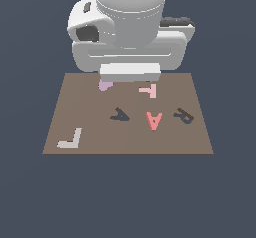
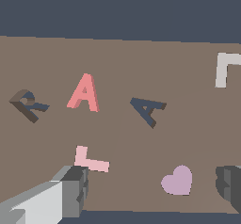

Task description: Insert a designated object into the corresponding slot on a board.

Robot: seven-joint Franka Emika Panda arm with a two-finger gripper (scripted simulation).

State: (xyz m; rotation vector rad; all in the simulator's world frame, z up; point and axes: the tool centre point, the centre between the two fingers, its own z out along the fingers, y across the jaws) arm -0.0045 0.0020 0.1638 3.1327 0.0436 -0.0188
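Observation:
The salmon-red A block lies flat on the brown board, right of the dark A-shaped slot in the exterior view. In the wrist view the red A and the slot lie apart on the board. My gripper is open and empty, its fingers wide apart. It hangs above the board's far edge, away from the red A. In the exterior view the arm's hand hides the fingertips.
A paler pink T block and a lilac heart piece lie near the far edge under the hand. A dark R-shaped recess is at the exterior view's right. A white L block lies at the near left corner.

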